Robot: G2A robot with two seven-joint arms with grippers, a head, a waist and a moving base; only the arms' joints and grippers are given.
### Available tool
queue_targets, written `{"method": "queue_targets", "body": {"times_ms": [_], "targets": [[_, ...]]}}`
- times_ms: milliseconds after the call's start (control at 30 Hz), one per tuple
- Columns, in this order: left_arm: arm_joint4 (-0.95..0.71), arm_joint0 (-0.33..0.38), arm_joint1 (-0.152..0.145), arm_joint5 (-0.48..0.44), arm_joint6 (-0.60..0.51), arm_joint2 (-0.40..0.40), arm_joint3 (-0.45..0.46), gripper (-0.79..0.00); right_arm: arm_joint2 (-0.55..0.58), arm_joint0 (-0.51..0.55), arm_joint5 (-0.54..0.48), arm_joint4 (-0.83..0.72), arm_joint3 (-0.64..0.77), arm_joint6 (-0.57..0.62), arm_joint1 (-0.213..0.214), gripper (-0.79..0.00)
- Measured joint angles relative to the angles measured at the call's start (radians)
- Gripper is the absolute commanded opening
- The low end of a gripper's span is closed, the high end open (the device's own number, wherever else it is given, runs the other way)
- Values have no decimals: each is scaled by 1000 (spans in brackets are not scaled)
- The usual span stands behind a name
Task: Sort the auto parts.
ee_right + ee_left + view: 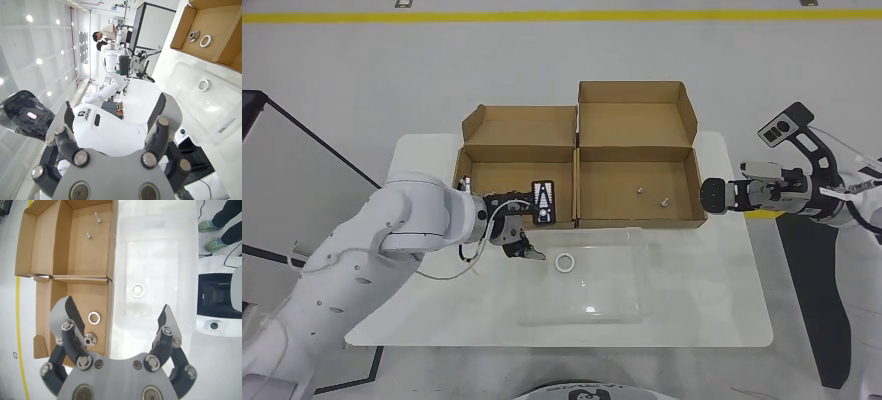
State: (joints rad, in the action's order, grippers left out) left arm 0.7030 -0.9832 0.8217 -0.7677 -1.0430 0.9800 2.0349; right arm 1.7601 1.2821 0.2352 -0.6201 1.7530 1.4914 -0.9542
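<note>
Sorting is judged to be nearly finished: one metal ring (pixel 138 290) is left lying flat on the floor of the clear tray (pixel 186 256), in the part nearer the left box (pixel 87 294). A second ring (pixel 94 318) and a flanged hub (pixel 90 340) are seen in that box, while two bolts (pixel 98 218) are kept in the right box (pixel 85 256). The left claw (pixel 119 315) is held wide and empty near the tray's left end, just short of the loose ring. The right claw (pixel 115 110) is likewise spread wide with nothing in it, and is held over the worktop (pixel 692 300) beside the outer wall of the right box.

The pick is best made by the left claw. It should be centred over the ring so that the outer rim is straddled, one pad on each side. It should then be lowered until the pads nearly touch the tray floor, since a low, flat part can be missed if the closure is made too high. Slick plastic is likely to let the ring slide, so both pads should be brought in evenly. The tray looks light and could be nudged by a low finger. Once gripped, the ring should be lifted above the tray wall and the cardboard wall, then released low beside its match.
</note>
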Motion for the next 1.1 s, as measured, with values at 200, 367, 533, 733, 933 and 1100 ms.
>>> {"method": "queue_targets", "body": {"times_ms": [200, 367, 533, 733, 933, 1100], "targets": [[2, 0, 0, -1, 0, 0, -1, 0, 0, 0, 0, 0, 0, 0, 0, 0], [2, 0, 0, -1, 0, 0, -1, 0, 0, 0, 0, 0, 0, 0, 0, 0], [2, 0, 0, -1, 0, 0, -1, 0, 0, 0, 0, 0, 0, 0, 0, 0], [5, -4, 2, 14, 16, -4, 23, 0, 0, 0, 0, 0, 0, 0, 0, 0], [-5, 51, 8, 117, -133, -100, 122, 0, 0, 0, 0, 0, 0, 0, 0, 0], [-114, 201, 32, 291, -302, -239, 139, 0, 0, 0, 0, 0, 0, 0, 0, 0]]}}
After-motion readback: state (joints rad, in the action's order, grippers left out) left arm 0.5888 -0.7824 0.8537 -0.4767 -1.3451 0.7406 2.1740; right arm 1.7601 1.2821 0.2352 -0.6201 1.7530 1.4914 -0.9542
